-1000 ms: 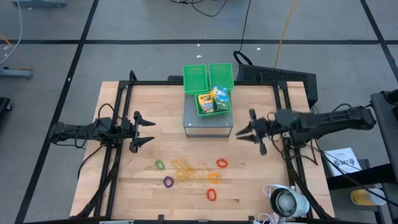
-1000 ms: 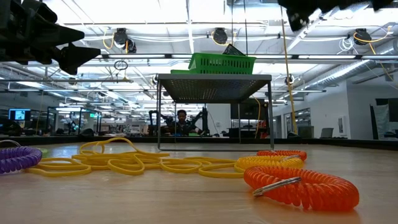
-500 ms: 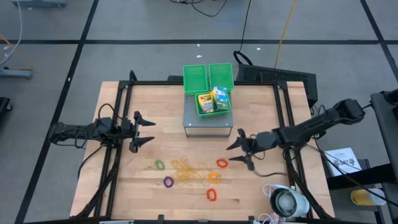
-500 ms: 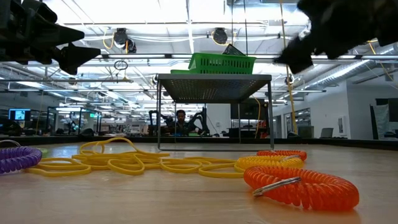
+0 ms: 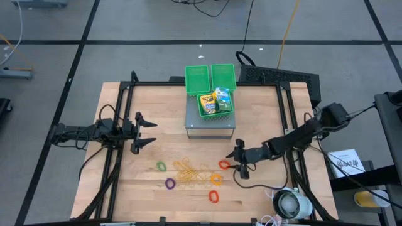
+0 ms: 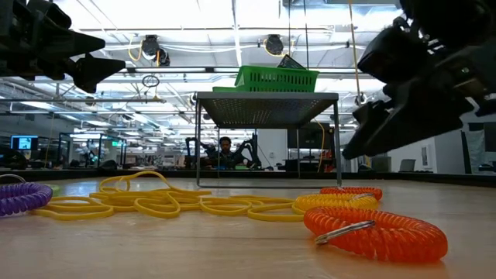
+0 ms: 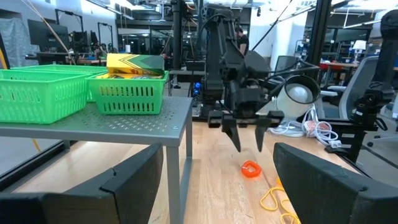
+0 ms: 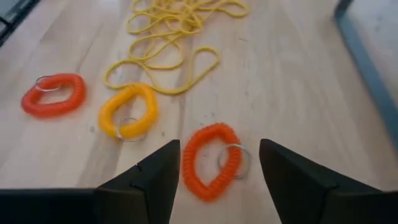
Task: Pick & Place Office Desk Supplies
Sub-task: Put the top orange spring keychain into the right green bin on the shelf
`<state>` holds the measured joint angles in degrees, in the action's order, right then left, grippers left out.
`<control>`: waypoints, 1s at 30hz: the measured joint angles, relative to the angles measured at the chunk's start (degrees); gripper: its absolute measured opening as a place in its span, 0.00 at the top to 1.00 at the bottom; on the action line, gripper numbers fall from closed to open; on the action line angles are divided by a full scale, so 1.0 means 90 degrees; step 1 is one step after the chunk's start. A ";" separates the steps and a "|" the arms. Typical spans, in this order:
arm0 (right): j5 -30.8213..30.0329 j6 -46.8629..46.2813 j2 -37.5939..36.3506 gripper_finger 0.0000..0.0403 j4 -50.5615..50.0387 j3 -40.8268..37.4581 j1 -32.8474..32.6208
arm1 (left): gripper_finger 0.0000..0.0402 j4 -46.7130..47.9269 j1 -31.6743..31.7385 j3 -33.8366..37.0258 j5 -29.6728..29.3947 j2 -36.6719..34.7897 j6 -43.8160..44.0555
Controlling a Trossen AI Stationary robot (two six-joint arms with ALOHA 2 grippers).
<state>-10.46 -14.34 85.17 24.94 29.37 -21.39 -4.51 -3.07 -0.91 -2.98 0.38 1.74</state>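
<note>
Right gripper (image 5: pixel 239 162): fingers spread, nothing held, poised just beside and partly over an orange-red coiled ring (image 8: pixel 211 160) on the counter (image 5: pixel 264 113). Orange coiled ring (image 8: pixel 127 110), red coiled ring (image 8: pixel 54 94) and yellow band tangle (image 8: pixel 180 25) lie near. Crayon box (image 5: pixel 207 102), apparently beside a green-white packet, sits in a green mesh bin (image 5: pixel 217 110). Left gripper (image 5: pixel 143 132): spread, empty, waiting at the counter's left.

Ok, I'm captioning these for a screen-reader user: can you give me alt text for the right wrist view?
The right gripper, fingers open, hovers just above a red-orange coiled plastic ring with a metal key ring on the light wooden table. Beyond lie a yellow-orange coiled ring, a second red-orange coiled ring and a tangle of yellow rubber bands.
</note>
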 joint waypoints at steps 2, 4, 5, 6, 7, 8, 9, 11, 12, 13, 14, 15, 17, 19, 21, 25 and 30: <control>0.0000 0.0001 0.0195 0.48 -0.0008 0.0086 -0.0023 | 0.23 0.0000 0.0000 0.0000 0.0000 0.0000 0.0000; -0.0015 -0.0001 0.0347 0.48 -0.0144 0.0171 -0.0013 | 0.23 0.0000 -0.0001 0.0000 0.0000 -0.0001 0.0001; -0.0027 0.0002 0.0431 0.48 -0.0178 0.0208 -0.0006 | 0.23 0.0000 -0.0002 0.0000 0.0000 -0.0001 0.0000; -0.0028 0.0002 0.0538 0.48 -0.0174 0.0257 0.0004 | 0.23 0.0000 0.0000 0.0001 0.0000 -0.0001 0.0000; -0.0028 0.0002 0.0649 0.48 -0.0154 0.0306 0.0005 | 0.23 0.0000 -0.0002 0.0000 0.0000 0.0000 0.0000; -0.0026 0.0011 0.0754 0.48 -0.0147 0.0338 0.0005 | 0.23 0.0000 -0.0002 0.0000 0.0000 0.0000 0.0000; -0.0028 0.0024 0.0838 0.48 -0.0159 0.0357 0.0005 | 0.23 0.0000 0.0000 0.0000 0.0000 0.0000 0.0000; -0.0114 0.0010 0.1052 0.48 -0.0161 0.0411 0.0020 | 0.23 0.0000 0.0000 0.0000 0.0000 0.0000 0.0000; -0.0201 -0.0018 0.1161 0.48 -0.0131 0.0427 0.0035 | 0.23 -0.0001 0.0000 0.0000 0.0001 -0.0002 0.0000; -0.0281 -0.0069 0.1221 0.48 -0.0118 0.0434 0.0045 | 0.23 0.0002 -0.0002 0.0000 0.0000 -0.0002 0.0000; -0.0373 -0.0122 0.1267 0.48 -0.0114 0.0434 0.0058 | 0.23 0.0000 -0.0001 0.0000 0.0000 -0.0002 0.0000; -0.0400 -0.0148 0.1309 0.49 -0.0154 0.0436 0.0080 | 0.23 0.0000 0.0000 0.0000 0.0000 -0.0002 0.0000; -0.0422 -0.0267 0.1392 0.50 -0.0265 0.0439 0.0128 | 0.23 0.0000 0.0000 0.0001 0.0000 -0.0001 0.0000; -0.0424 -0.0398 0.1405 0.52 -0.0371 0.0446 0.0160 | 0.23 0.0000 -0.0002 0.0000 0.0000 -0.0002 0.0000; -0.0393 -0.0425 0.1403 0.56 -0.0420 0.0446 0.0166 | 0.23 0.0000 -0.0002 0.0000 0.0000 -0.0001 0.0000; -0.0403 -0.0232 0.1380 0.68 -0.0461 0.0442 0.0170 | 0.23 0.0000 -0.0002 0.0000 0.0000 -0.0002 0.0000; -0.0311 0.0038 0.1353 0.87 -0.0406 0.0437 0.0209 | 0.23 0.0000 -0.0001 0.0000 0.0000 -0.0002 0.0001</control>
<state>-13.26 -14.00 97.35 21.29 33.30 -19.51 -4.51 -3.08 -0.91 -2.98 0.37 1.74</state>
